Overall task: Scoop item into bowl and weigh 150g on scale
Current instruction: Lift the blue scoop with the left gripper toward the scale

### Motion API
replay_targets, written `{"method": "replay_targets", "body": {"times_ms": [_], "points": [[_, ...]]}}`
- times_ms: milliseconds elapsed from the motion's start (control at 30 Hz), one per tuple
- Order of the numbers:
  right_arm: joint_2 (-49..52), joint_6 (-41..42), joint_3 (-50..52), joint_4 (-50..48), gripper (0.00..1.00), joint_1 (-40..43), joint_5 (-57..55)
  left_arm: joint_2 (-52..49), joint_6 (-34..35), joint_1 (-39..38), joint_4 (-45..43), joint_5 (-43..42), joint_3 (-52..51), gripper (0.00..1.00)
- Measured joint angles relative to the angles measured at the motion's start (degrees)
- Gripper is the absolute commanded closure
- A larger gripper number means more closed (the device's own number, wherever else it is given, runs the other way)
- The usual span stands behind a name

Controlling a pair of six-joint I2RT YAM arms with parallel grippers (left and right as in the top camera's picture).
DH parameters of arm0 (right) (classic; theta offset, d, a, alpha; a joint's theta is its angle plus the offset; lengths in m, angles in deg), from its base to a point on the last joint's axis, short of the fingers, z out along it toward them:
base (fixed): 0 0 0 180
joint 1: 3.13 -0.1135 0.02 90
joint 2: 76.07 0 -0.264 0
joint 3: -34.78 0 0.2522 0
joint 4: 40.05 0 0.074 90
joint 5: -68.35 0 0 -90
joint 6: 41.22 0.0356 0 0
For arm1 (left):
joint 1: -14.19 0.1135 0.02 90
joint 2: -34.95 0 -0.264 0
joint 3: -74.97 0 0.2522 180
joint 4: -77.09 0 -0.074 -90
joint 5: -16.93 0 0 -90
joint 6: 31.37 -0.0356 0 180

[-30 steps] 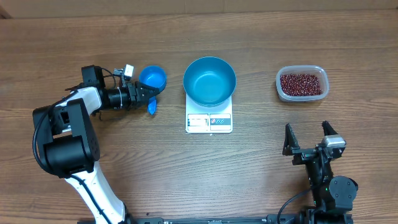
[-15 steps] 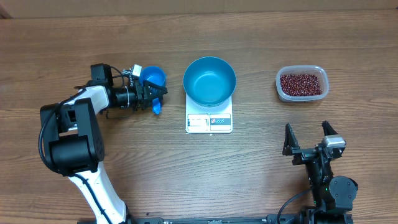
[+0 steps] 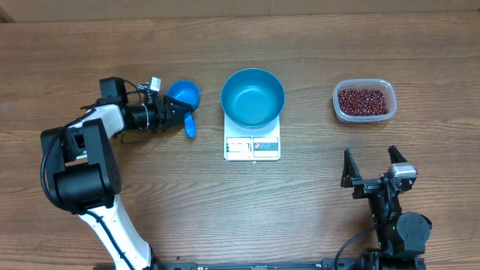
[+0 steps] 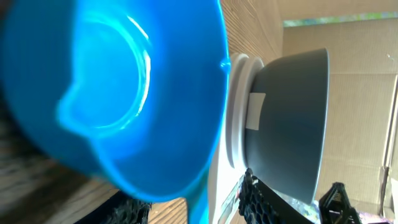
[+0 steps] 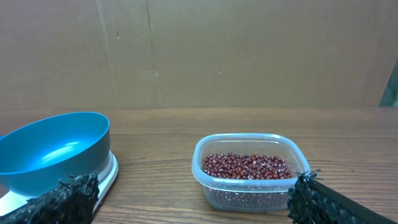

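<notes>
The small blue scoop [image 3: 183, 94] lies left of the scale, its handle [image 3: 189, 126] pointing to the table's front. My left gripper [image 3: 182, 114] is turned on its side around that handle [image 4: 199, 208]. Its jaws are open, with a gap on each side of the handle. The cup of the scoop [image 4: 118, 93] fills the left half of the left wrist view. The empty blue bowl [image 3: 253, 97] stands on the white scale [image 3: 252, 148]. The red-brown beans [image 3: 364, 100] lie in a clear tub [image 5: 249, 186] at the right. My right gripper [image 3: 371, 166] stands open in front of the tub, holding nothing [image 5: 189, 199].
Behind the table a cardboard wall [image 5: 217, 50] closes off the back. The left arm's body [image 3: 79, 161] takes up the front left of the table. Bare wood lies between the scale and the tub [image 3: 311, 112].
My left gripper pushed right along the scoop, then drew back left to about where it began. The scoop's handle end shifted slightly right. The right arm has not moved.
</notes>
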Motion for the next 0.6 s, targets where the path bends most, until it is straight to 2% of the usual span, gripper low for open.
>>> {"method": "replay_targets", "body": {"times_ms": [167,300,600], "points": [[0.0,0.0,0.0,0.0,0.0,0.0,0.0,0.0,0.0,0.3,0.0,0.2,0.0,0.61],[0.0,0.0,0.0,0.0,0.0,0.0,0.0,0.0,0.0,0.3,0.0,0.1,0.0,0.62],[0.0,0.0,0.0,0.0,0.0,0.0,0.0,0.0,0.0,0.3,0.0,-2.6,0.0,0.7]]}}
